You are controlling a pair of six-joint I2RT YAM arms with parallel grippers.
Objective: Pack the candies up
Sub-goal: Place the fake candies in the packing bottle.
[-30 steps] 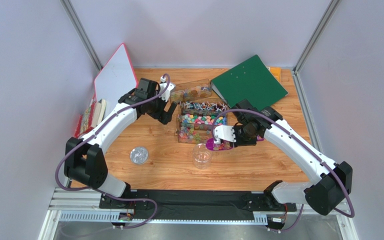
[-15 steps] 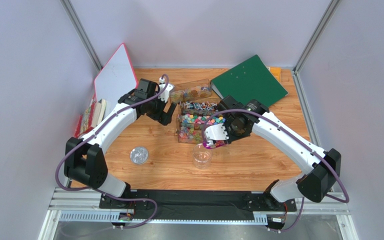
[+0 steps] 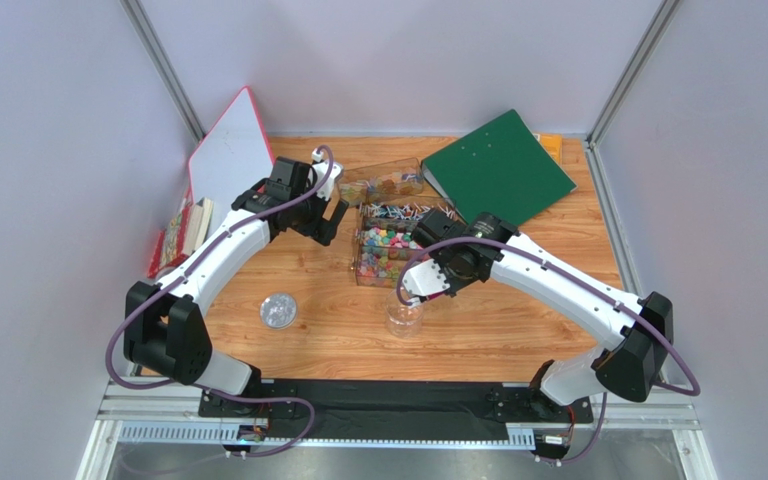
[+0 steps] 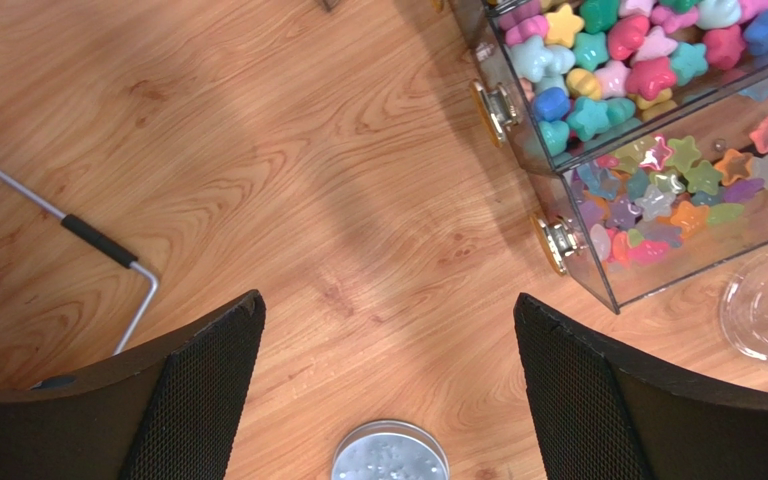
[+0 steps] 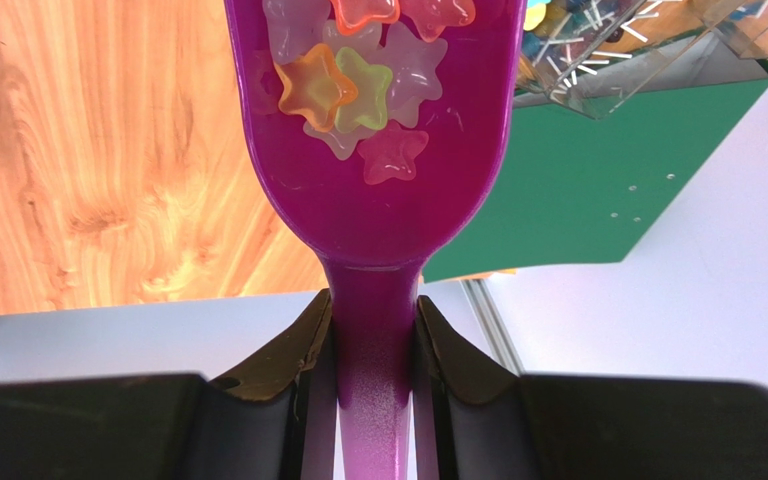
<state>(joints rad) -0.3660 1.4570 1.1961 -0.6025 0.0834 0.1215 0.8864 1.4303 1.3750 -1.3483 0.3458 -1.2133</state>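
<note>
1. The right gripper point(image 5: 371, 335) is clenching the scoop point(image 5: 373, 200) by its neck, with a jaw pressing in on either side of the handle.
2. A small heap of star-shaped candies point(image 5: 343, 85) is lying in the scoop's bowl. Far more are sitting in the clear box point(image 3: 390, 250) beyond.
3. Here's what the pour depends on. From above, the cup point(image 3: 404, 316) is standing just on the near side of the right gripper, a touch to its left. The scoop's long axis is running straight out from the jaws. Its mouth is hiding under the wrist, and the cup isn't showing in the wrist view, so I cannot tell whether the mouth is over the rim.
4. The right arm is sitting much nearer the cup. The left gripper point(image 4: 388, 340) is hanging released and empty over bare wood left of the box, well apart from the action.
5. As for room, the box's near wall is standing just behind the cup. Open tabletop point(image 3: 518, 330) is lying in front and to the right, and a lid point(image 3: 278, 310) is resting well off to the left. With a mouth that narrow, I'd say a hasty tip is risking stars on the wood.
</note>
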